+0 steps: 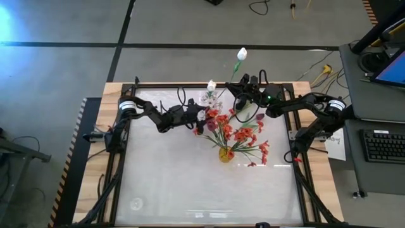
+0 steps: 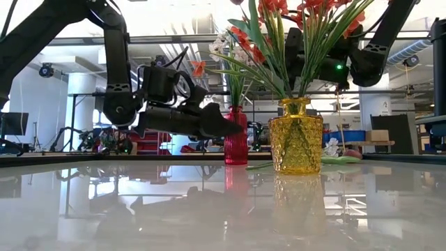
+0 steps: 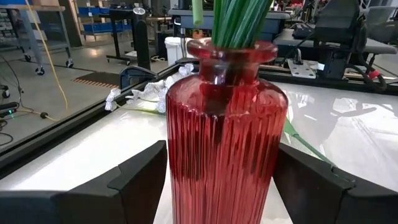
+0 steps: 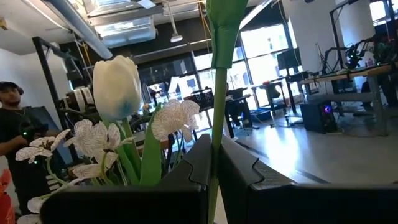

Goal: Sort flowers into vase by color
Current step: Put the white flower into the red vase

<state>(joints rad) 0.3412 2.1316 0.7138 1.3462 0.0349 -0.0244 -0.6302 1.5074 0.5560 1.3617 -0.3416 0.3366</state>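
Note:
A ribbed red glass vase (image 3: 227,137) stands on the table holding green stems, a white tulip (image 4: 115,87) and white blossom sprays (image 4: 174,118). My left gripper (image 1: 200,118) lies level at it from the table's left, open, with one finger (image 3: 140,177) on each side of the vase body; I see no touch. Right of it a yellow vase (image 2: 296,136) holds red-orange flowers (image 1: 237,133). My right gripper (image 1: 236,96) hangs above the far middle of the table, shut on another white tulip (image 1: 242,54). My right gripper pinches the white tulip's green stem (image 4: 216,124) between its two shut fingers, which lie across the stem. The stem stands upright in the hold, lifted clear of the table. The bloom (image 1: 242,54) is at the top, and a leaf (image 4: 225,12) is above the fingers.
White blossoms (image 3: 149,93) lie on the table beyond the red vase, by the far frame rail. The two vases stand close together. The wide near half of the glossy table (image 1: 190,190) holds nothing. A person (image 4: 12,137) stands in the room behind.

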